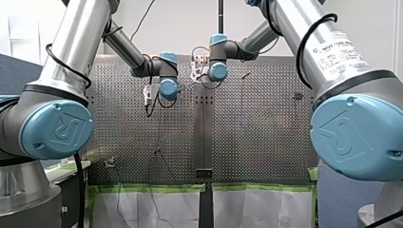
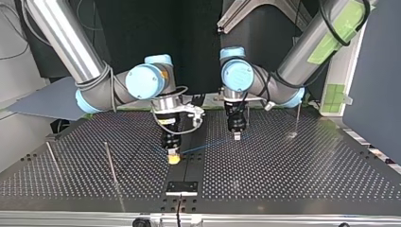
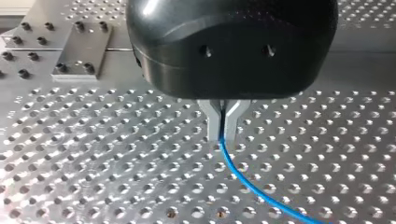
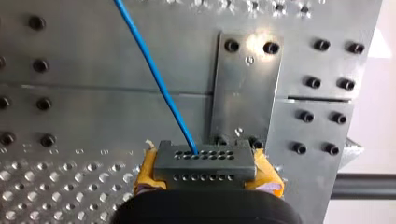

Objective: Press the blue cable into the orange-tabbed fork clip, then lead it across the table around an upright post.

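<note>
A thin blue cable (image 2: pixel 204 148) stretches low over the perforated table (image 2: pixel 283 175) between my two grippers. My left gripper (image 2: pixel 236 136), at the top view's right, has its metal fingers (image 3: pixel 215 126) shut on the cable (image 3: pixel 243 175), which trails away over the holes. My right gripper (image 2: pixel 173 159), at the top view's left, has yellow pads (image 4: pixel 148 170); it holds the grey orange-tabbed clip, with the cable (image 4: pixel 154 74) running to it, just above the table's middle seam. An upright post (image 2: pixel 111 163) stands at that view's left.
A second thin post (image 2: pixel 52 158) stands further left and another (image 2: pixel 298 118) at the far right. A bolted metal plate (image 4: pixel 245 88) lies beside my right gripper, and a small bracket (image 2: pixel 181 187) sits at the table's near edge.
</note>
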`<action>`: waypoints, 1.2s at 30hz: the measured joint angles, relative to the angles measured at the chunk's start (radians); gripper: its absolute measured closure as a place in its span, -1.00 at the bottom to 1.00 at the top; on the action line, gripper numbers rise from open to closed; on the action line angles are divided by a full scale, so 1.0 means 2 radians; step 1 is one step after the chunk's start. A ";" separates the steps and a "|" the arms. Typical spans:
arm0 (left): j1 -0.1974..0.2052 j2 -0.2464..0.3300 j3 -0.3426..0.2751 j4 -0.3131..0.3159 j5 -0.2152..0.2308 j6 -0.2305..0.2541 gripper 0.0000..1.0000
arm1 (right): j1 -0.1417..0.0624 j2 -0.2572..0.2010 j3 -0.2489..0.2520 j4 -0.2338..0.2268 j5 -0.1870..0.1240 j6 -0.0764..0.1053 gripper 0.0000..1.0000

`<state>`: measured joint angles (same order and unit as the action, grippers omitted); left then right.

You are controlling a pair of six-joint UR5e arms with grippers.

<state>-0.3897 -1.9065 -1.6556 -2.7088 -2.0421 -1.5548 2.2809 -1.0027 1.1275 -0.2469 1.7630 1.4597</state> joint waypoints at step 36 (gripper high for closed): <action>-0.036 0.000 0.161 -0.106 0.008 0.003 1.00 | -0.029 -0.046 0.000 0.002 0.004 0.012 1.00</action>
<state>-0.4623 -1.9069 -1.3337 -2.9200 -2.0253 -1.5495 2.2219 -1.0952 1.1278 -0.2425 1.7703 1.4830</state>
